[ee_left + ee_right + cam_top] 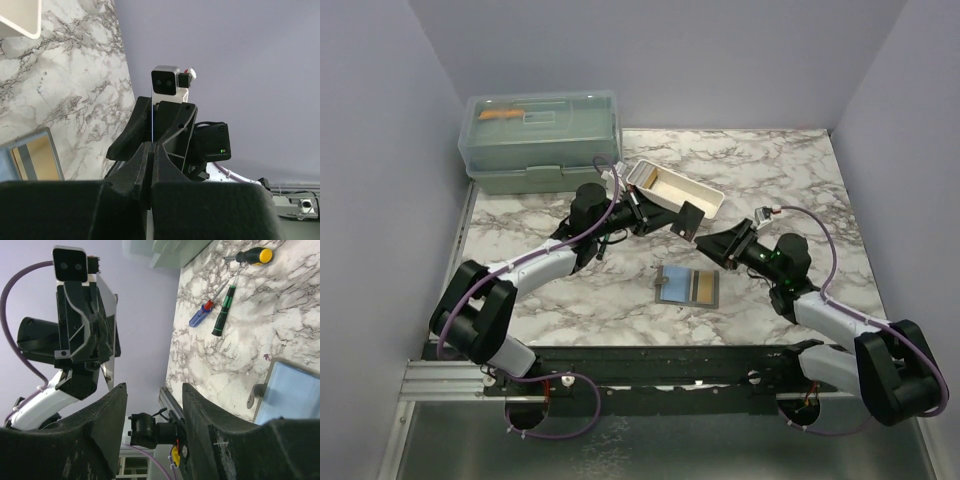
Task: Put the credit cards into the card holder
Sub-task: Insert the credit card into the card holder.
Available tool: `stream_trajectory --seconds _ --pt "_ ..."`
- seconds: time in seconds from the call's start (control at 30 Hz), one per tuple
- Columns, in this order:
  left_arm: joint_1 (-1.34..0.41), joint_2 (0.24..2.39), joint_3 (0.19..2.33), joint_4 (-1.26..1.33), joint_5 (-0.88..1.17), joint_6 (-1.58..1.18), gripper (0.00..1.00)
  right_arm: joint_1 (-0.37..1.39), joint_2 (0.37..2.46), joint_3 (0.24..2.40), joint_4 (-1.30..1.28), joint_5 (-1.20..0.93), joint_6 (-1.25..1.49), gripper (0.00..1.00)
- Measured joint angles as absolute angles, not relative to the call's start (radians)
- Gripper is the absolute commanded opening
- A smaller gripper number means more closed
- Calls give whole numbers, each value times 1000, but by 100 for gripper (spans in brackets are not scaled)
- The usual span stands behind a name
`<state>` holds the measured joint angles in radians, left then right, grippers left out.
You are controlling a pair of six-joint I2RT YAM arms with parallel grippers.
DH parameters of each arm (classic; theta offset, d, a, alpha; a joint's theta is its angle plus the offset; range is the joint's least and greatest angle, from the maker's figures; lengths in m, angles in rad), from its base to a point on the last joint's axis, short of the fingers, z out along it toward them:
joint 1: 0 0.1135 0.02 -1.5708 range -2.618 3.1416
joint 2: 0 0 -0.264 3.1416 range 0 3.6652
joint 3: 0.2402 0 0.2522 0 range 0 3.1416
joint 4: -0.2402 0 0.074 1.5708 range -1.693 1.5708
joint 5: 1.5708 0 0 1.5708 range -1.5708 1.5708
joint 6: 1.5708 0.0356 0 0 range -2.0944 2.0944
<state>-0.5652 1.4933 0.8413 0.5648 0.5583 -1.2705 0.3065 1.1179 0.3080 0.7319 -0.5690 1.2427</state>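
While my left claw (151, 148) pinches a thin card (151, 115) between its fingers, my right claw (153, 390) faces it with jaws about half open and nothing between them. From the left wrist the card shows only as a fine upright line rising out of the closed fingertips. From the right wrist its flat, shiny grey face is plain, standing on edge above the bench (570, 300). The two claws point at each other over the middle of the bench, close together but not touching, and the card does not reach the right claw's fingers (107, 430).

Just below and between them, on the near side, the card holder (687, 287) lies open and flat on the marble. One half shows a light blue face (672, 285) and the other a tan face (704, 288) with a dark stripe. I cannot tell whether these are cards pushed into slots or merely lying on top. Its small round snap tab (252, 397) sticks out from one edge.

Behind my left claw sits a long white tray (708, 196), its near end beside the wrist. Three screwdrivers lie on the bench by my left arm: a yellow-handled one (255, 255), a green-and-black one (222, 310) and a small blue-and-red one (200, 316). Well apart, in the far left corner, stands a green lidded box (540, 150) with something orange (500, 113) inside.
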Motion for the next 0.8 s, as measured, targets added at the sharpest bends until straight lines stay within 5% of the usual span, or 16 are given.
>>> stream_trajectory --seconds 0.4,0.7,0.8 --pt "-572 1514 820 620 558 -1306 0 307 1100 269 854 -583 1301 53" --pt "-599 1545 815 645 558 -1320 0 306 1170 278 915 -596 1326 22" --pt "-604 1552 808 655 558 -1321 0 306 1176 278 934 -598 1333 1"
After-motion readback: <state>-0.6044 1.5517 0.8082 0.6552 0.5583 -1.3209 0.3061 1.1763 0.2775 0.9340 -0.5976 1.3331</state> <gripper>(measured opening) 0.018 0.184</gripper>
